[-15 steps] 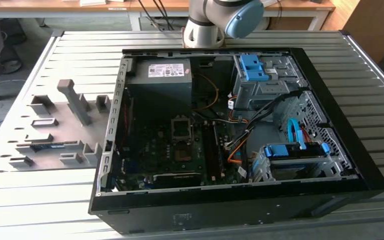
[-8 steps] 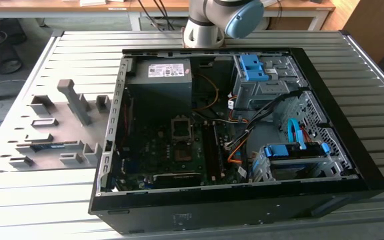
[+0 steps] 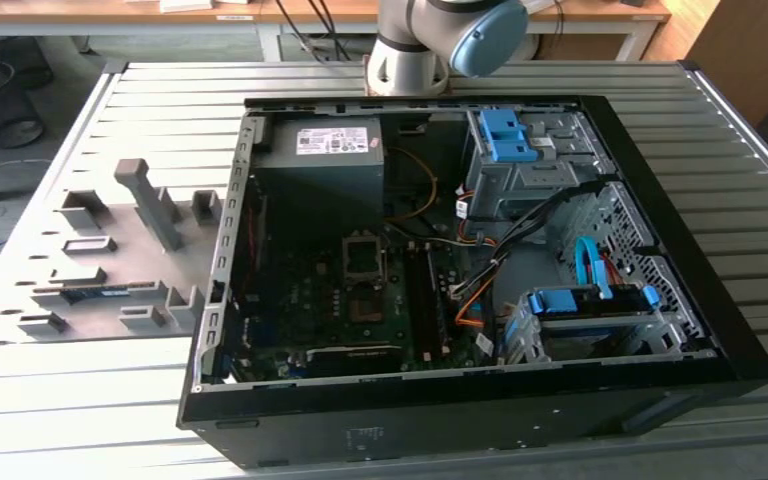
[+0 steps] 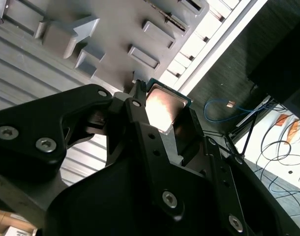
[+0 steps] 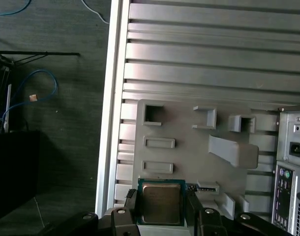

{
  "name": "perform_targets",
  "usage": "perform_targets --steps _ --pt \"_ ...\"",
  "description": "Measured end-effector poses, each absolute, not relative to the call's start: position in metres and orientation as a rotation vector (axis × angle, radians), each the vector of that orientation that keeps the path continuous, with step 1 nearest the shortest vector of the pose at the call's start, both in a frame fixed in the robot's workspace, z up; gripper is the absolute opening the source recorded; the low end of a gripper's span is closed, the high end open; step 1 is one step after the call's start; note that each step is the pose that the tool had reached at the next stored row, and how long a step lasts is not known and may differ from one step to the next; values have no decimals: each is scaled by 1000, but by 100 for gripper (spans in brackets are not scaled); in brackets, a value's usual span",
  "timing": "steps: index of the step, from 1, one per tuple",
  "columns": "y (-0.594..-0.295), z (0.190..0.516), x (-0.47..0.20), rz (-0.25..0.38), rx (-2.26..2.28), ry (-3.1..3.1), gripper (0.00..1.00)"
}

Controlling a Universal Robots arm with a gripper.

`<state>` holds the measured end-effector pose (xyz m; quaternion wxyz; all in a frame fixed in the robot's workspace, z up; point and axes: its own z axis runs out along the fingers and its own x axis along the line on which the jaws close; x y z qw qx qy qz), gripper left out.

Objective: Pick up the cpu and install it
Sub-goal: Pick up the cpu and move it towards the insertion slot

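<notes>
In the first wrist view the slatted worktop and grey fixture plate lie below the tool; its black fingers are clamped on two opposite edges of the cpu, silvery face showing, with the computer case off to one side of it

Exterior view is sitting high off the table, looking steeply down into the open computer case, facing the arm base at the table's far edge. Both wrist views are riding close behind the gripper pinching the cpu, facing down from different sides of it. All three are sharing the grey holder plate along the table's edge on the exterior view's left.
</notes>
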<state>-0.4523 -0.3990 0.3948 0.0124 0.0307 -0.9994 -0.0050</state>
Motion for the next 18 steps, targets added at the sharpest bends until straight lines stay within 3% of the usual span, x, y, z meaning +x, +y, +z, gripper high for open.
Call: perform_targets --steps 18 --pt "-399 397 -429 -13 96 -3115 47"
